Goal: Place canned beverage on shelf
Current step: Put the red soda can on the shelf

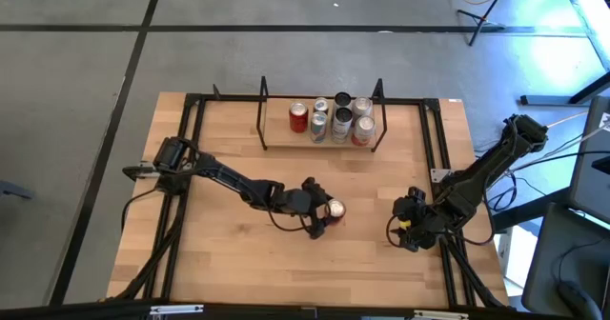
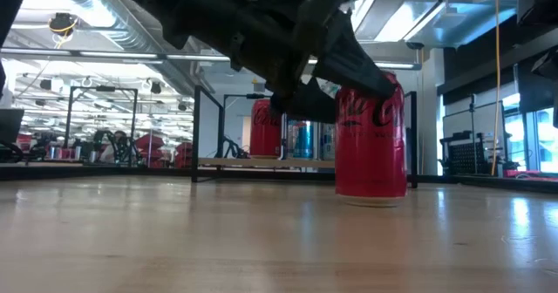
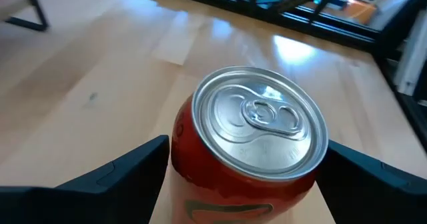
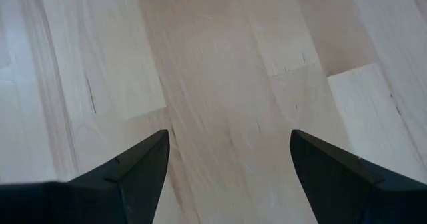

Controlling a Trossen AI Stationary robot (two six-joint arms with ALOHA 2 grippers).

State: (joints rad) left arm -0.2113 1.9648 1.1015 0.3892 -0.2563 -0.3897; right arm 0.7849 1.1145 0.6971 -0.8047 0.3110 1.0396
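A red can (image 1: 335, 210) with a silver top (image 3: 260, 117) stands upright on the tabletop near the middle; it also shows in the low view (image 2: 371, 136). My left gripper (image 1: 324, 215) is shut on it. The shelf (image 1: 286, 147), a narrow light-wood plank with a black wire frame at each end, stands at the table's far side and holds several red and silver cans (image 1: 331, 120). My right gripper (image 4: 227, 177) is open and empty over bare wood at the table's right (image 1: 405, 230). My left gripper pinches the red can's upper wall (image 3: 179, 151), just under the rim, between its two fingers (image 3: 133, 164), one on each side. The fingers come slanting down from the table's left. The can stands upright with its base (image 2: 370, 197) on the table.
Black rails (image 1: 434, 139) run along the wooden tabletop's edges. Bare wood (image 1: 229, 234) lies between the can and the near edge, and between the can and the shelf. The right arm (image 1: 477, 177) reaches in from the table's right edge.
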